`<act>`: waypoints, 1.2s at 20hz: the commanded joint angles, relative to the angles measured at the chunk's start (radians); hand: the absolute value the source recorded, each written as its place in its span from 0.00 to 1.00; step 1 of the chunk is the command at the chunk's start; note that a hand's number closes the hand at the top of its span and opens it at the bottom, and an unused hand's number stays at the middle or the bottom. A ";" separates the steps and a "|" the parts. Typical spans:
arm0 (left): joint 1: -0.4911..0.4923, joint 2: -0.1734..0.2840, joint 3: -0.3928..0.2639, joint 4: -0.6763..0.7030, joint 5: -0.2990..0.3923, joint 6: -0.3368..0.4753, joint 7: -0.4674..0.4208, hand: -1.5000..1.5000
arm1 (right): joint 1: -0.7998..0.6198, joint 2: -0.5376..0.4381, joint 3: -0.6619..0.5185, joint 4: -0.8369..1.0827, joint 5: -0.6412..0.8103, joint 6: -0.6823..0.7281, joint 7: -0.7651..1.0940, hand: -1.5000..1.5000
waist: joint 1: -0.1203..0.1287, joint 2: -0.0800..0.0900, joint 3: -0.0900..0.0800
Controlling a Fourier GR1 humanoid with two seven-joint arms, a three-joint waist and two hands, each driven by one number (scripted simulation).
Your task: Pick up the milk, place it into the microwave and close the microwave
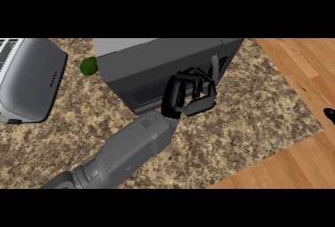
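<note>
Apparently at the closing step. Left hand (189, 94) up against the dark front of the microwave (163, 62), fingers (185, 80) curled inward, nothing seen gripped between them. Forearm running in from the lower left across the speckled counter (262, 111). Milk nowhere in view: not on the counter, not in the hand; judged to be inside the microwave, behind the front panel, though unconfirmed. Door looks nearly flush with the body; cannot tell whether latched.

For a good close: push with knuckles or flat of the hand square on the door face, toward the free edge rather than the hinge side. Keep the push straight into the body, so as not to skid the whole box along the counter. Watch for a finger caught at the door's edge.

Also noted: pale grey appliance (29, 80) at left, well apart; small green item (88, 65) just beside the microwave's left side. Right hand (330, 115) only a dark sliver at the right edge, state impossible to tell.
</note>
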 commanded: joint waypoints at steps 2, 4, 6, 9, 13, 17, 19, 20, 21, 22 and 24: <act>-0.065 0.000 0.017 0.077 0.028 -0.017 0.028 1.00 | -0.007 -0.016 -0.007 -0.003 -0.035 0.006 0.012 0.00 | -0.015 0.012 -0.002; -0.062 0.000 0.015 0.086 0.033 -0.027 0.025 1.00 | -0.005 -0.023 -0.016 0.005 -0.043 0.007 0.014 0.00 | -0.012 0.015 -0.001; -0.060 0.000 0.015 0.089 0.041 -0.024 0.014 1.00 | -0.009 -0.033 -0.024 0.002 -0.041 0.008 0.019 0.00 | -0.011 0.013 -0.002; -0.077 0.000 0.002 0.092 0.041 -0.016 0.009 1.00 | -0.019 -0.040 -0.018 0.006 -0.053 0.012 0.026 0.00 | -0.007 0.017 -0.001; -0.083 0.000 -0.054 0.122 0.022 -0.034 0.028 1.00 | -0.030 -0.055 -0.016 -0.005 -0.086 0.041 0.024 0.00 | -0.010 0.013 0.003; -0.086 0.000 -0.079 0.165 0.018 0.013 0.047 1.00 | -0.034 -0.063 -0.010 -0.006 -0.123 0.057 0.029 0.00 | -0.002 0.011 0.004; -0.076 0.000 -0.082 0.175 0.036 0.031 0.069 1.00 | -0.038 -0.067 -0.010 -0.006 -0.137 0.062 0.029 0.00 | 0.009 0.010 0.003; -0.085 0.000 -0.081 0.184 0.039 0.037 0.079 1.00 | -0.036 -0.074 -0.010 -0.012 -0.144 0.069 0.033 0.00 | 0.012 0.007 0.003; -0.074 0.000 -0.084 0.191 0.044 0.047 0.080 1.00 | -0.031 -0.076 -0.012 -0.013 -0.147 0.060 0.039 0.00 | 0.017 0.006 0.002; -0.076 0.000 -0.085 0.186 0.055 0.052 0.089 1.00 | -0.037 -0.080 -0.017 -0.012 -0.152 0.064 0.038 0.00 | 0.022 0.006 0.001; -0.067 0.000 -0.092 0.198 0.064 0.065 0.094 1.00 | -0.032 -0.082 -0.025 -0.027 -0.162 0.063 0.036 0.00 | 0.030 -0.002 0.001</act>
